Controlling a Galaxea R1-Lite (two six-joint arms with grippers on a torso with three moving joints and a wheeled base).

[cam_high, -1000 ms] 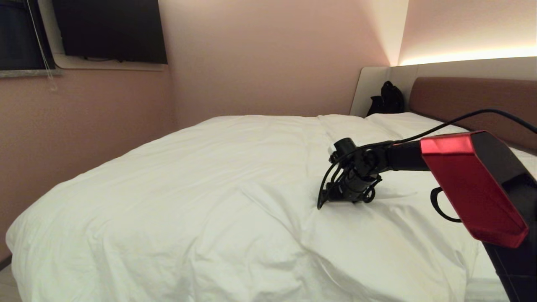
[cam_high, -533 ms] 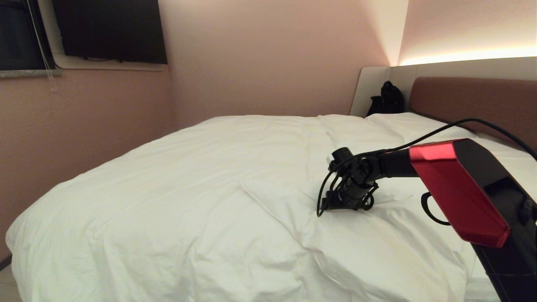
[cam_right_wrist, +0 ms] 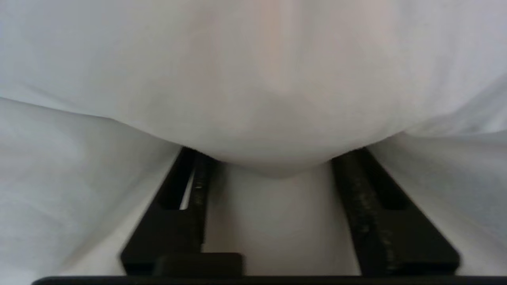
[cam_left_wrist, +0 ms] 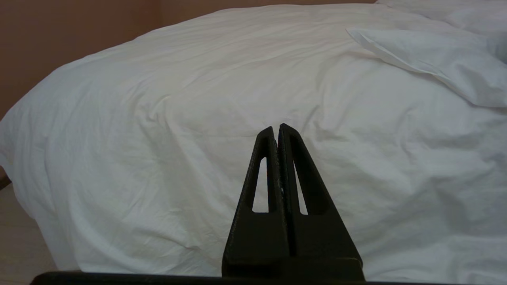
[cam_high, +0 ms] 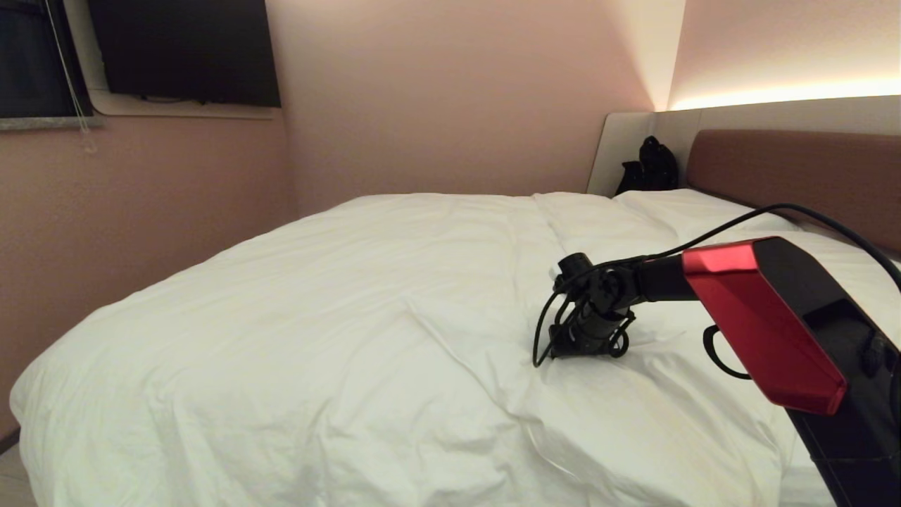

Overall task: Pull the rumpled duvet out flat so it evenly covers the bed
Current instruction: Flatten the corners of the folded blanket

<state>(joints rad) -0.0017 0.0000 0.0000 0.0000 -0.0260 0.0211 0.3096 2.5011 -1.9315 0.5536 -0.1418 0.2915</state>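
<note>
The white duvet lies over the bed, wrinkled, with a raised ridge running across its near right part. My right gripper points down and presses into the duvet beside that ridge. In the right wrist view the right gripper stands open, its fingers well apart. A puffy fold of the duvet bulges over and hides the tips. By the bed's near edge my left gripper is shut and empty, facing the duvet.
White pillows lie at the head of the bed. A black bag leans in the corner by the headboard. A dark screen hangs on the left wall. A strip of floor shows at the bed's foot.
My right arm has sunk a little and drawn slightly left, pushing its gripper deeper into the duvet. The duvet's ridge near it has flattened slightly. The left arm is still.
</note>
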